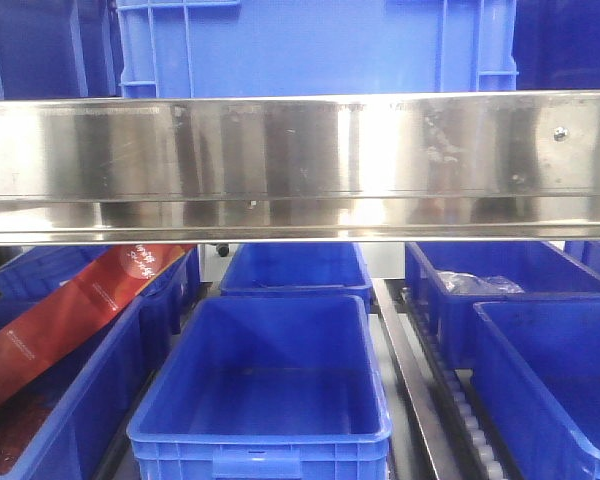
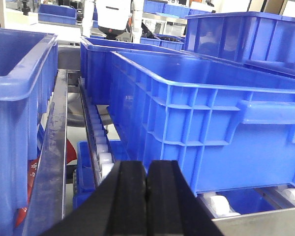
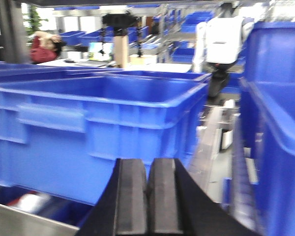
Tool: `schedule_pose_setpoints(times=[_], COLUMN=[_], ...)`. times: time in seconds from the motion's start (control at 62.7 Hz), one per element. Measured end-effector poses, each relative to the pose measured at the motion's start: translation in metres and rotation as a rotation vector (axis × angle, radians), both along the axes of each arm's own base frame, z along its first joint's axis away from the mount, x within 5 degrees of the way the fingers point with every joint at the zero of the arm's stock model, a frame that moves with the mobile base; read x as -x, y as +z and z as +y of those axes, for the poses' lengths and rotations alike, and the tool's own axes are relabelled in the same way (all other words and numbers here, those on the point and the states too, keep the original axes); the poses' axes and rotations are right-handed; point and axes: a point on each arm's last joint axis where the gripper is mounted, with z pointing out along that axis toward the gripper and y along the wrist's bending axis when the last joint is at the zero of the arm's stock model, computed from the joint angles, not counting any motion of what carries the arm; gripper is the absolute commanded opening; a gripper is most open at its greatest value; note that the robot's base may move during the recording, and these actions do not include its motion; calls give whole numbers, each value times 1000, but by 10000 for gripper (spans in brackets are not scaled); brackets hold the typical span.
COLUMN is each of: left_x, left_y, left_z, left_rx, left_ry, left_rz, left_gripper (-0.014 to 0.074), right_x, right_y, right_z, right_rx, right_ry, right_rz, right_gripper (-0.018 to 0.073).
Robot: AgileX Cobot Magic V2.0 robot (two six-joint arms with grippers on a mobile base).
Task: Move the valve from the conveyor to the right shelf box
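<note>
The valve and the conveyor are out of view in all three views. Open blue boxes fill the shelf level below a steel beam [image 1: 300, 165]; the nearest one on the right [image 1: 555, 385] looks empty where it shows. My left gripper [image 2: 146, 169] is shut with nothing between its black fingers, low in front of a blue box [image 2: 211, 123] on roller rails. In the slightly blurred right wrist view, my right gripper [image 3: 148, 166] is also shut and empty, facing another blue box [image 3: 98, 123]. Neither gripper shows in the front view.
A centre blue box [image 1: 265, 400] is empty. A red carton [image 1: 70, 310] leans in the left box. The back right box [image 1: 500, 275] holds clear plastic [image 1: 477, 284]. White rollers [image 2: 102, 147] run between boxes. Another blue box wall [image 3: 280, 147] stands close on the right.
</note>
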Motion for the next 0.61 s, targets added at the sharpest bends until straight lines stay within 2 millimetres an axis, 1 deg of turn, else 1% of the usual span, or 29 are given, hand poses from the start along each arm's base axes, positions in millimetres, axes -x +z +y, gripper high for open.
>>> schedule_pose_setpoints(times=[0.064,0.144,0.207,0.447,0.559,0.606], left_x=[0,0,0,0,0,0], left_y=[0,-1,-1,0,0,0], left_z=[0,0,0,0,0,0], left_rx=[0,-1,1,2,2,2], left_ry=[0,0,0,0,0,0], left_rz=[0,1,2,0,0,0], left_gripper=[-111,-111,-111,-111,-111,-111], right_x=[4,11,17,37,42,45], right_y=[-16,-41,-57,-102,-119,-123], right_z=[-6,-13,-18,-28,-29,-30], right_rx=[7,16,20,18,17,15], right_ry=[-39,-91,-127,-206,-211,-210], right_rz=[6,36,48,40,39,29], right_gripper=[-168,-168,-168,-168,-168,-168])
